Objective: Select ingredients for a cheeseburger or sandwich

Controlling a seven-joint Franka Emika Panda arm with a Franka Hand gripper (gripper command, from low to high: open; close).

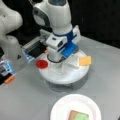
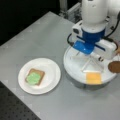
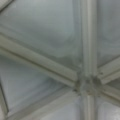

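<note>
**Arm lowered over the divided tray; partial sandwich on the paper plate**

The white Franka arm with blue wrist fittings [image 1: 61, 37] stands directly above the round white divided tray [image 1: 72, 75], reaching down toward its middle in both front views. The gripper [image 2: 86, 53] is hidden under the wrist housing and the blue bracket, so its tips do not show and whether it is wide, narrow or holding anything cannot be told.

The wrist view shows only the tray interior at very close range: pale raised dividers [image 3: 40, 65] that meet at a central hub [image 3: 86, 85], with bare white floor between them. No fingertips appear in that view.

The sandwich [image 2: 35, 77] lies on a round white paper plate [image 2: 51, 66], well apart from the tray, at a front view's left. It consists of a brown toast square with a green lettuce piece on top. In a front view [image 1: 79, 115] the same stack sits at the bottom edge, partly cut off by the frame.

A flat yellow cheese square [image 1: 85, 60] rests on the tray rim at a front view's right. A red tomato disc [image 1: 42, 64] sits at the tray's left edge. A brown round piece [image 2: 114, 67] lies at the tray edge at a front view's right.

All items stand on a grey metal table [image 2: 37, 37].
</note>
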